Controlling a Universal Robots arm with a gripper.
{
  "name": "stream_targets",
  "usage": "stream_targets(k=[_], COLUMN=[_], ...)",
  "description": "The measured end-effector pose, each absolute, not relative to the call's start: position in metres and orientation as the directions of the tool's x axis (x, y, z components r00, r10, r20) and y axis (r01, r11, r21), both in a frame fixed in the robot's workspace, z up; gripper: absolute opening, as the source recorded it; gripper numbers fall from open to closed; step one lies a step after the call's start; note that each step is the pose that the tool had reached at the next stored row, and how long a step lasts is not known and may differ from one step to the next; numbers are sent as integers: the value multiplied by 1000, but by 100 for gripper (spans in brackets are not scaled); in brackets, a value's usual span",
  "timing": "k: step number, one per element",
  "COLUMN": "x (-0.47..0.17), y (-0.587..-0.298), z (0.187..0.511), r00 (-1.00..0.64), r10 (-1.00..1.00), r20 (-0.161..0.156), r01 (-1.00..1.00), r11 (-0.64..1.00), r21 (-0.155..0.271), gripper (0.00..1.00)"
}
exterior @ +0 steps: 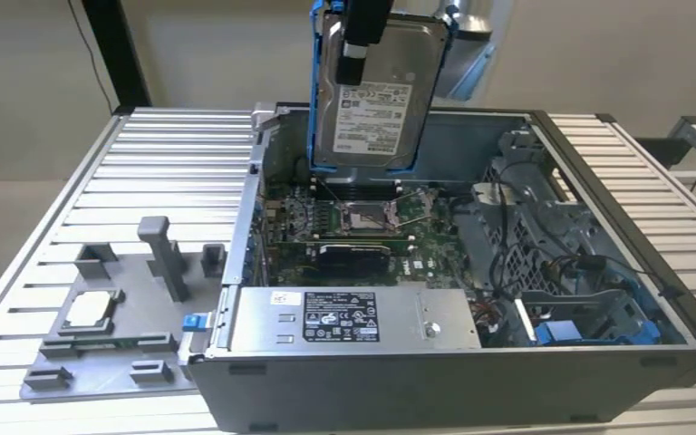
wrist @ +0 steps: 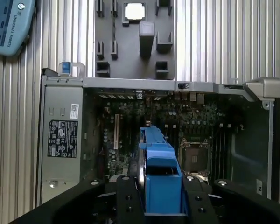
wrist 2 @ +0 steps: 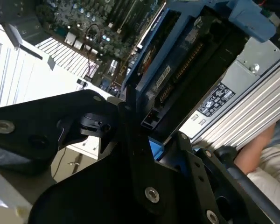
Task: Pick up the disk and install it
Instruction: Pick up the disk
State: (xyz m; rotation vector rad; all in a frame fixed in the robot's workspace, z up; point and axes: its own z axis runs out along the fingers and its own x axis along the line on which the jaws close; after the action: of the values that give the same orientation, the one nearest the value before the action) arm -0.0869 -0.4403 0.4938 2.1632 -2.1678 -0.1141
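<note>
Grey tray (exterior: 119,317) sits at the table's (exterior: 167,163) near corner on the exterior view's left, beside the open computer case (exterior: 445,385). Above the case's far edge the gripper (exterior: 358,56) is clamped on the disk (exterior: 379,109), which hangs upright over the circuit board (exterior: 361,217).

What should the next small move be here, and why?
Probably shift the disk sideways toward the exterior view's right, staying high. The end effector holds it upright above the motherboard, while the cage with blue tabs, likely its bay, sits at that side.
</note>
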Motion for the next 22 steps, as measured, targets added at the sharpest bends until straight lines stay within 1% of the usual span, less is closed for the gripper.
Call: stream_targets(k=[22], x=[-33], y=[-467], z=[493], r00=[-2], r10=[-1000], r20=[3], r01=[-994], r11=[2], r21=[107], gripper=[0])
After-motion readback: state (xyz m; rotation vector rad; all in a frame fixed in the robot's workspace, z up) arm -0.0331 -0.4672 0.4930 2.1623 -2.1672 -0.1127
